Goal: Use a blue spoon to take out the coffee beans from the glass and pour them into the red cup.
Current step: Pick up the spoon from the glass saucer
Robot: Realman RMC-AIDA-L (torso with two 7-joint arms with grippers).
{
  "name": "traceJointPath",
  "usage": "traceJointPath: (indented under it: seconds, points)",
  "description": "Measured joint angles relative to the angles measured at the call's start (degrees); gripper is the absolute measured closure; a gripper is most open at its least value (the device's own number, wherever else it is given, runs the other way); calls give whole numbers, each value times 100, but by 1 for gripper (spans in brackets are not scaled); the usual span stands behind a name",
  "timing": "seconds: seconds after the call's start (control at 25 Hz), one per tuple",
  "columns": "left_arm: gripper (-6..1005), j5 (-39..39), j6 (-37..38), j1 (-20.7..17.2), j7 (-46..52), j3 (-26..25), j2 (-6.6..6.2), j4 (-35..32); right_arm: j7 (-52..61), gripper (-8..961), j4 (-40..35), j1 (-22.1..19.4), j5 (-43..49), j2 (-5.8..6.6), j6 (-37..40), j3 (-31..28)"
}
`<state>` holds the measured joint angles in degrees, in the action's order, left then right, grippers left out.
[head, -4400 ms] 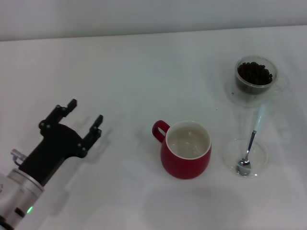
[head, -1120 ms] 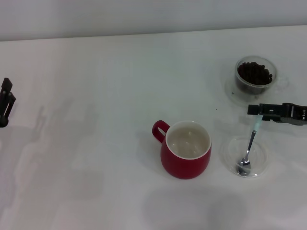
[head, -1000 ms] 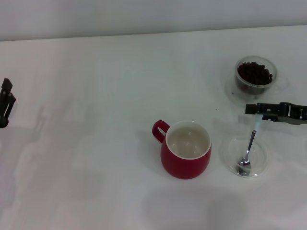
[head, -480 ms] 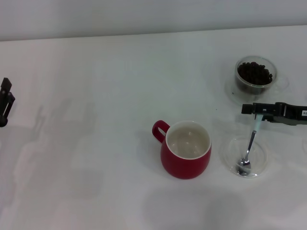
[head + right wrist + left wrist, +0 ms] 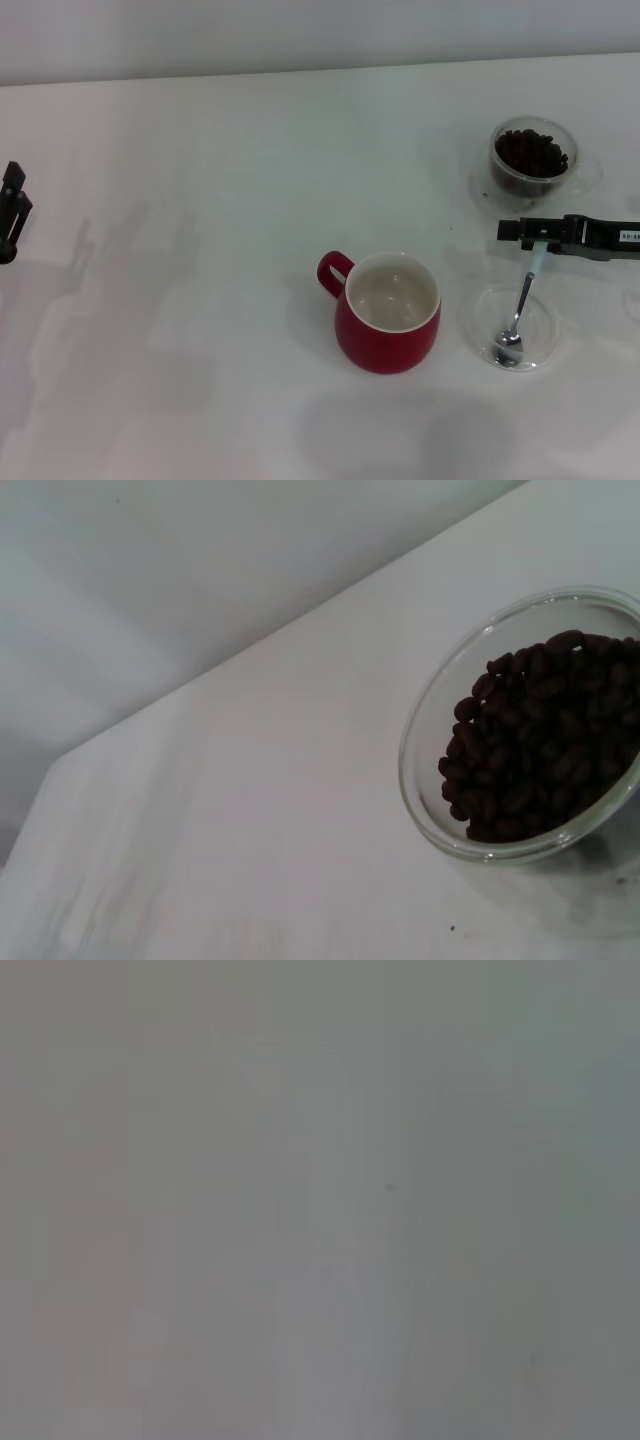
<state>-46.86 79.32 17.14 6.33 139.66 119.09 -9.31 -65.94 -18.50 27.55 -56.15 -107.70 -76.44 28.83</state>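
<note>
Head view: blue spoon (image 5: 521,307) lies handle pointing toward glass (image 5: 532,157).

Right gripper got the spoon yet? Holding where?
Cannot be told. The right gripper sits over the pale-blue handle of the silver teaspoon, which lies in the shallow glass dish.

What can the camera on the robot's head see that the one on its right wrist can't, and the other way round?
Only the head view shows the red cup, the spoon in its dish, the right gripper above the spoon's handle, and the left gripper at the table's far left. The wrist view adds only a close-up. Both show the glass of beans.
</note>
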Motion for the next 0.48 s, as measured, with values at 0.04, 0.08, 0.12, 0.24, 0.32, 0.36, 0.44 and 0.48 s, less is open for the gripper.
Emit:
traceJointPath:
  seconds: [0.04,0.08,0.12,0.24,0.32,0.36,0.44,0.48]
  points:
    - [315,0,-2,2,0,0,0,0,0,120,0,0,-1,0,4,0]
    - [315,0,-3,3,-1,0,0,0,2,129,-2,0,-2,1,11,0]
    - [314,0,-6,6,-3,0,0,0,8,138,-3,0,-2,1,12,0]
    - [313,-8,-13,31,-7,-1,2,51,23,232,-4,-5,-5,3,13,-10]
    - [313,-14,-15,69,-7,7,13,120,25,294,-4,-14,-6,6,17,-24]
    - [313,-14,-15,72,-7,11,16,132,26,305,-4,-18,-6,10,19,-26]
    - [314,-13,-15,80,-6,16,17,139,26,327,-4,-23,-5,27,20,-15]
    - [314,-12,-15,82,-5,17,17,140,26,338,-4,-28,-5,34,20,-11]
